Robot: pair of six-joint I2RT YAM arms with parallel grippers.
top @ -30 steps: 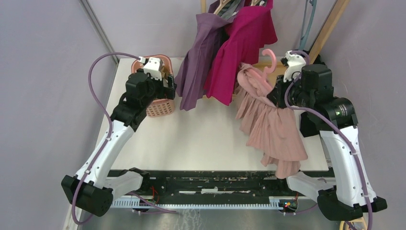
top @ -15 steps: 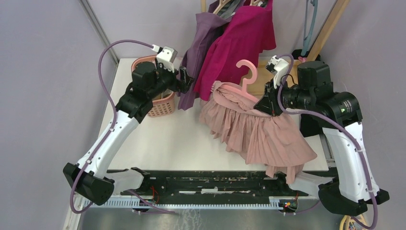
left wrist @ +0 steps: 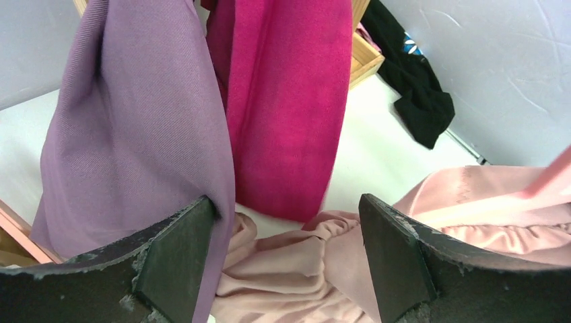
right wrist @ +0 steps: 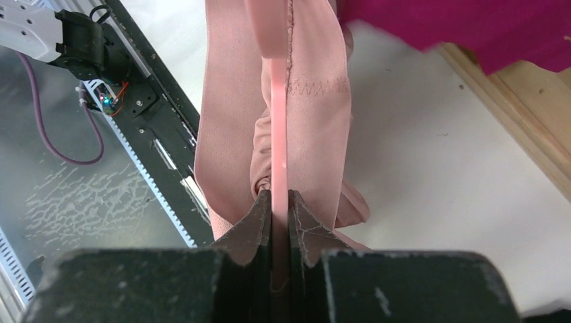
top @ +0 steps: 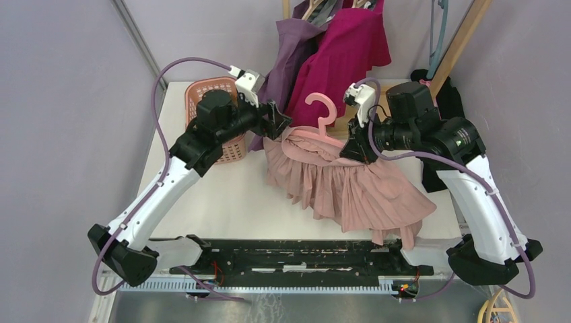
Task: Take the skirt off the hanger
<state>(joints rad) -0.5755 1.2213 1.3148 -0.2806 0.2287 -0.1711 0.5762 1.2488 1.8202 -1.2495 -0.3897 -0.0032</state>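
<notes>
A pale pink pleated skirt [top: 350, 192] hangs from a pink plastic hanger [top: 322, 124] above the middle of the white table. My right gripper [top: 355, 149] is shut on the hanger's bar [right wrist: 278, 148], with skirt cloth [right wrist: 316, 101] folded on both sides of it. My left gripper [top: 279, 121] is open and empty, just left of the skirt's waistband end. In the left wrist view the bunched waistband [left wrist: 303, 262] lies between and beyond the spread fingers [left wrist: 397, 262], apart from them.
A purple garment [top: 279, 74] and a magenta garment [top: 340, 57] hang from a wooden rack at the back, close behind the left gripper. A pink basket [top: 225, 128] stands at the back left. Black cloth [top: 444, 101] lies at the right by the rack.
My right gripper has carried the hanger and skirt leftward toward the table's middle. My left gripper has swung right from the basket to the skirt's left end, still open.
</notes>
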